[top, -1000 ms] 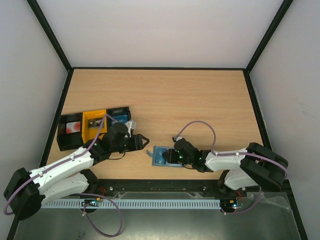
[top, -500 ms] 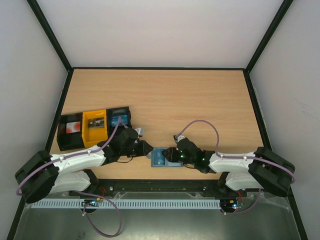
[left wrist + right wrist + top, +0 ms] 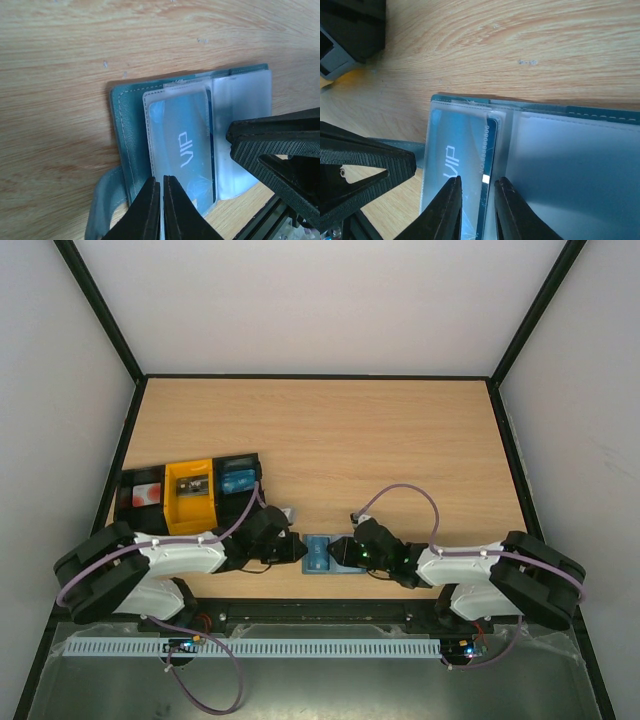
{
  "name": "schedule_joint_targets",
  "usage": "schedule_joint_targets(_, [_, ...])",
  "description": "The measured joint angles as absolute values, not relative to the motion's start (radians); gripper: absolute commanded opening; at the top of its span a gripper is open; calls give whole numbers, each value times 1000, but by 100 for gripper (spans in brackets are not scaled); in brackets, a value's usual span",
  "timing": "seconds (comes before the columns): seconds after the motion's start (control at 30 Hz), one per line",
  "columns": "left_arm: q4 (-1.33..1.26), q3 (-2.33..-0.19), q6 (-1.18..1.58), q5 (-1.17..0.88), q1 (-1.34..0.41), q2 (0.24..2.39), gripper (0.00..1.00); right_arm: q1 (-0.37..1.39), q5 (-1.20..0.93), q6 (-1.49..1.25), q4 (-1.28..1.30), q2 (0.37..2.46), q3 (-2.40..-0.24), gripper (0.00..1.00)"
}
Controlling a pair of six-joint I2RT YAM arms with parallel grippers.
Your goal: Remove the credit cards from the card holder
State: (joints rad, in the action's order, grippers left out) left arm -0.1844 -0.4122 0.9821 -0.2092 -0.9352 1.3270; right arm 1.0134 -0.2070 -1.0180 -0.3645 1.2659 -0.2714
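The teal card holder (image 3: 322,555) lies open near the table's front edge, between both grippers. In the left wrist view its teal cover (image 3: 125,130) holds a clear sleeve with a blue VIP card (image 3: 182,145). My left gripper (image 3: 161,179) is shut at the sleeve's near edge, with a thin sliver of sleeve between the fingertips. In the top view it (image 3: 300,550) meets the holder's left side. My right gripper (image 3: 476,182) stands narrowly open over the holder (image 3: 600,117), its fingers straddling the VIP card's (image 3: 452,150) dark right edge. It (image 3: 338,552) sits on the holder's right side.
A row of box trays stands at the left: black (image 3: 140,502), yellow (image 3: 190,495) and black with something blue inside (image 3: 240,480). The holder lies close to the table's front edge (image 3: 330,597). Black frame rails border the table.
My left arm swung right and forward from beside the trays to the holder, and its gripper closed at the sleeve's edge. The right gripper stayed on the holder, narrowing slightly.
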Motion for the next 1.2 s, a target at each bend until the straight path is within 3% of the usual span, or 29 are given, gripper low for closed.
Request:
schedule_joint_targets(0.83, [-250, -412, 1025, -183, -986, 1412, 3, 1013, -235, -1064, -478, 1317, -228, 16])
schedule_joint_targets(1.2, [-258, -408, 1031, -178, -990, 1412, 3, 1007, -249, -1089, -537, 1330, -197, 2])
